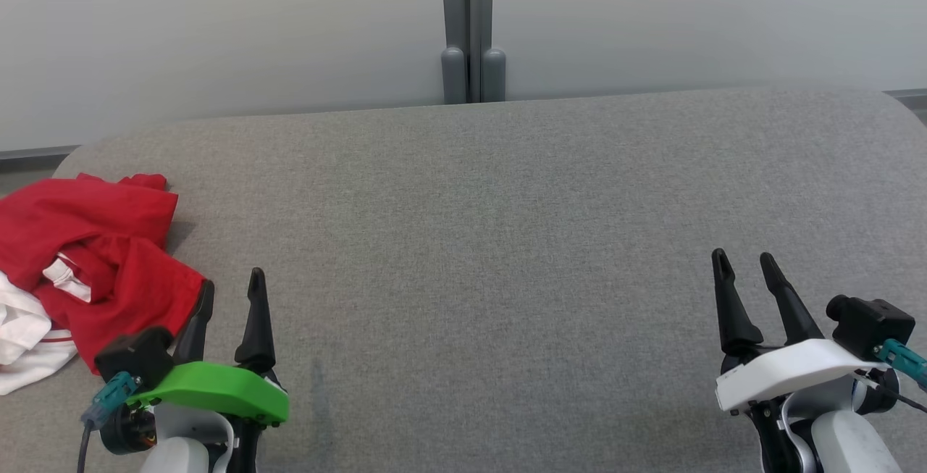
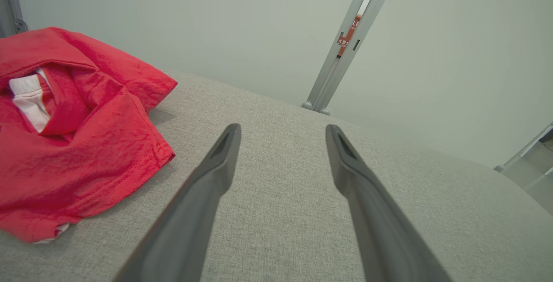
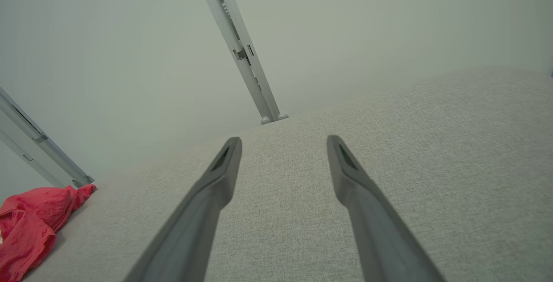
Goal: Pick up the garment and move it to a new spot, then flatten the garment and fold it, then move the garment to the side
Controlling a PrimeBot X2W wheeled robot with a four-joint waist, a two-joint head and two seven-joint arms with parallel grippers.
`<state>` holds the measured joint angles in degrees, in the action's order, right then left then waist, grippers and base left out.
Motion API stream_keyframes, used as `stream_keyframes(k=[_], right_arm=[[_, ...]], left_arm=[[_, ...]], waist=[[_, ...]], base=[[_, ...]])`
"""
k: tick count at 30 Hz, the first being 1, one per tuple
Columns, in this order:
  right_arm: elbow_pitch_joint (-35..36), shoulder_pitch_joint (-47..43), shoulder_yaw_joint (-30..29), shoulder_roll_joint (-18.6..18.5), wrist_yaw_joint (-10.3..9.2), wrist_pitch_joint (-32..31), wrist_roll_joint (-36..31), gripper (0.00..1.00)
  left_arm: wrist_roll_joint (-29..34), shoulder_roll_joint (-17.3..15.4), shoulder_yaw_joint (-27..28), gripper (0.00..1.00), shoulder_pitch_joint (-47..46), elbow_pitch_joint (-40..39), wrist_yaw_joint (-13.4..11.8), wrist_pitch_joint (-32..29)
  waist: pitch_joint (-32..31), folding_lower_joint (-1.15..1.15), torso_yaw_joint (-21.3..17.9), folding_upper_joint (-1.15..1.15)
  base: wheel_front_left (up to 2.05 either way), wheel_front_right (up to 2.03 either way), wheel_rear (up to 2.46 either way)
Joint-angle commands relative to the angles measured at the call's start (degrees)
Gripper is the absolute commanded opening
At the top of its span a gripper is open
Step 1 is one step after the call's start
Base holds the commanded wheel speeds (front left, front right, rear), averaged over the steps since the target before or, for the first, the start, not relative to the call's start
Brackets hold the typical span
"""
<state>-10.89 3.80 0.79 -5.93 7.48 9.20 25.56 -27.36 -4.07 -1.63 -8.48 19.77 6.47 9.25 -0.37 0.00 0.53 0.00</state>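
1. Red-and-white garment (image 1: 101, 241) is lying crumpled at the grey cushion's (image 1: 478, 241) far left, being cut off by the head view's edge.
2. Red label (image 2: 347, 40) on the post (image 2: 332, 79) is showing writing too small to read.
3. Left gripper (image 1: 232, 279) is sitting just beside the garment, right gripper (image 1: 742, 257) well apart; both are standing spread, gripping nothing.

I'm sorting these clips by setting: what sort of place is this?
Likely a lab or test room set up for cloth handling: a grey fabric-covered table, a crumpled red garment near its left edge, and pale wall panels joined by a grey metal post behind.
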Motion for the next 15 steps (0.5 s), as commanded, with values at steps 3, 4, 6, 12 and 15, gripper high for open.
stream_keyframes(k=[3,4,6,12,15], right_arm=[[-0.02,-0.13,-0.08,-0.3,0.01,0.86,-2.47,1.0],[-0.13,-0.21,-0.1,-0.26,0.01,1.05,-3.0,1.0],[-0.42,-0.38,-0.22,-0.15,0.01,1.31,-3.91,1.0],[-1.09,-0.66,-0.29,0.05,0.02,2.1,-6.74,1.0],[-1.4,-0.73,-0.38,0.1,0.02,2.43,-8.05,1.0]], left_arm=[[2.68,-0.25,-0.05,1.0,-1.54,0.11,-0.26,0.82],[3.21,-0.24,-0.09,1.0,-1.56,0.23,-0.24,1.01],[4.29,-0.22,-0.16,1.0,-1.62,0.42,-0.2,1.24],[7.29,-0.13,-0.53,1.0,-1.75,1.37,-0.05,2.08],[8.86,-0.12,-0.65,1.0,-1.87,1.81,0.02,2.4]], waist=[[-0.09,0.0,0.1,0.0],[-0.13,0.0,0.13,0.0],[-0.16,0.0,0.16,0.0],[-0.18,0.0,0.21,0.0],[-0.17,0.0,0.22,0.0]], base=[[0.0,0.0,0.0],[0.0,0.0,0.0],[0.0,0.0,0.0],[0.0,0.0,0.0],[0.0,0.0,0.0]])
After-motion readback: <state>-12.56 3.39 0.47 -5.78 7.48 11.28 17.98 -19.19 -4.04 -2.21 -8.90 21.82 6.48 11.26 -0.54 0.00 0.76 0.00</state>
